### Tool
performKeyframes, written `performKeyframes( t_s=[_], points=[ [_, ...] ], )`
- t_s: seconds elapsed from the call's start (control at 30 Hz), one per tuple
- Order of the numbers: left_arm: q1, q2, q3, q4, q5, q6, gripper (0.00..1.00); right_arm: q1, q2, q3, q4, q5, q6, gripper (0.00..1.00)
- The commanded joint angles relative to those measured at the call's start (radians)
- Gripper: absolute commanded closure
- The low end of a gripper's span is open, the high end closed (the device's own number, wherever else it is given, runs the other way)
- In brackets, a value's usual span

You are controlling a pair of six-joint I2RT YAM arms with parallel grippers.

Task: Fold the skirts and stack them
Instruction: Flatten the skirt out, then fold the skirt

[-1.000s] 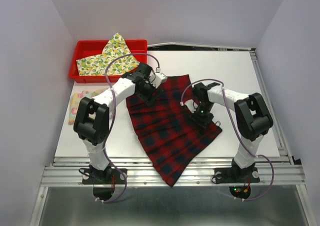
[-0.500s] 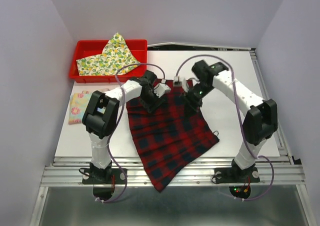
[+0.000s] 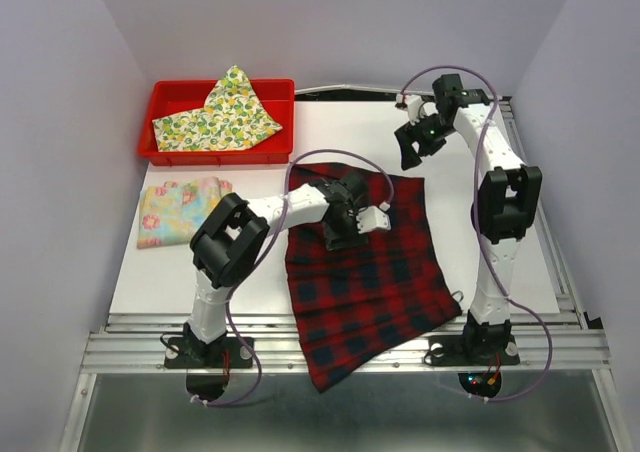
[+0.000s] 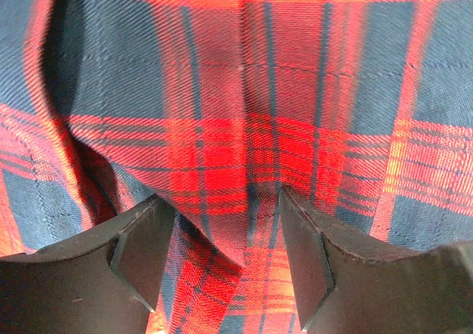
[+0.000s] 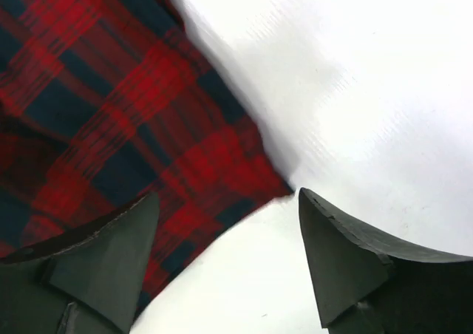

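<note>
Looking at the left gripper (image 3: 355,222), where does it sit against the plaid skirt (image 3: 375,272)?

— Down on the cloth, near the skirt's far edge and about mid-width in the top view. Its wrist camera shows both fingers (image 4: 144,256) spread, tips on the plaid, with a soft ridge of fabric rising in the gap. The jaws stand apart, not pinched on it

And the right gripper (image 3: 410,152)?

— Raised above the table (image 3: 480,222), just beyond the skirt's far right corner and clear of the cloth. In its wrist view that corner lies below, reaching into the space between the two spread fingers, which hold nothing

How does the plaid skirt itself lie?

— Spread flat across the middle of the table, turned at an angle, with its near corner hanging over the front edge

Where are the other two skirts?

— The lemon-print skirt (image 3: 218,117) lies in the red bin (image 3: 165,97) at the far left. The floral skirt (image 3: 180,210) lies flat on the table just in front of the bin, well apart from both grippers
</note>
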Motion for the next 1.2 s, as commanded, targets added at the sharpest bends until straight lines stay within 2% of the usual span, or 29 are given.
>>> performKeyframes(
  t_s=[0.0, 0.17, 0.33, 0.47, 0.5, 0.53, 0.6, 0.63, 0.7, 0.73, 0.83, 0.9, 1.17],
  points=[
    [-0.053, 0.022, -0.008, -0.036, 0.027, 0.101, 0.29, 0.024, 0.031, 0.001, 0.027, 0.112, -0.132, 0.17],
    [-0.032, -0.047, 0.05, -0.083, 0.048, 0.081, 0.21, 0.024, 0.063, -0.085, 0.041, 0.118, -0.197, 0.17],
    [0.011, -0.096, 0.113, -0.117, 0.065, 0.101, 0.2, 0.024, 0.111, -0.088, -0.002, 0.12, -0.264, 0.21],
    [0.089, -0.115, 0.179, -0.122, 0.091, 0.132, 0.18, 0.024, 0.111, -0.148, -0.025, 0.13, -0.315, 0.26],
    [0.118, -0.109, 0.196, -0.112, 0.055, 0.146, 0.18, 0.024, 0.109, -0.168, -0.013, 0.144, -0.319, 0.27],
    [0.134, -0.099, 0.237, -0.099, 0.038, 0.147, 0.18, 0.024, 0.114, -0.183, 0.001, 0.15, -0.324, 0.3],
    [0.18, -0.058, 0.298, -0.06, 0.039, 0.144, 0.17, 0.024, 0.133, -0.203, 0.009, 0.153, -0.327, 0.44],
    [0.23, -0.014, 0.387, -0.059, 0.051, 0.121, 0.17, 0.024, 0.141, -0.205, 0.013, 0.146, -0.326, 0.55],
    [0.275, 0.04, 0.494, -0.072, 0.103, 0.094, 0.17, 0.024, 0.141, -0.203, 0.019, 0.132, -0.32, 0.67],
    [0.309, 0.093, 0.597, -0.083, 0.12, 0.08, 0.17, 0.024, 0.132, -0.203, 0.024, 0.106, -0.315, 0.79],
    [0.338, 0.158, 0.708, -0.108, 0.157, 0.081, 0.16, 0.024, 0.083, -0.206, 0.047, 0.065, -0.306, 0.99],
    [0.343, 0.198, 0.763, -0.123, 0.172, 0.124, 0.15, 0.038, 0.051, -0.22, 0.064, 0.06, -0.312, 0.99],
    [0.343, 0.318, 0.779, -0.128, 0.267, 0.239, 0.12, 0.12, -0.098, -0.358, 0.156, 0.144, -0.353, 0.99]
  ],
)
